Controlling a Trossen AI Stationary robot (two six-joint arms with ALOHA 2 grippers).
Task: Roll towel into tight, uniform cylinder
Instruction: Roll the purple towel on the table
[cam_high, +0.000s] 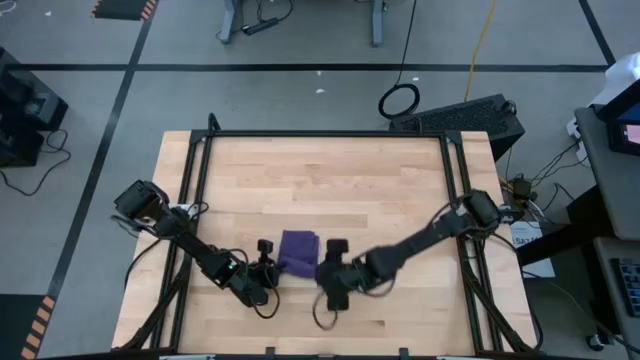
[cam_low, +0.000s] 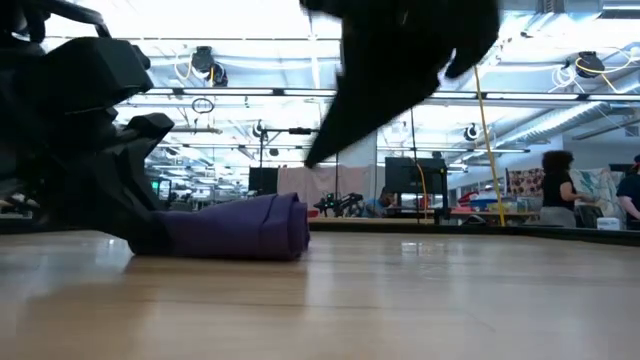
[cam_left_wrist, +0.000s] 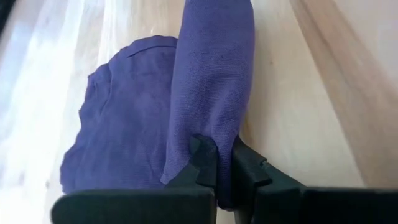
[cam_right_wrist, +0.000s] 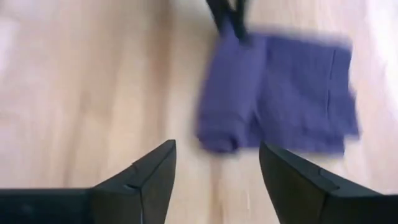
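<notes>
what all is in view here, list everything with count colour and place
towel: one, purple, partly rolled, near front middle of the table, between the two grippers
table: one, light wood top with black frame, centre of the high view
floor: grey with black tape lines, around the table
cable coil: one, black, on the floor behind the table
case: one, black, on the floor at the table's far right corner
people: at least two, dark tops, far off in the room in the low view
left gripper: one, black, shut on the rolled end of the towel
right gripper: one, black, open, just off the towel's other side, holding nothing
</notes>
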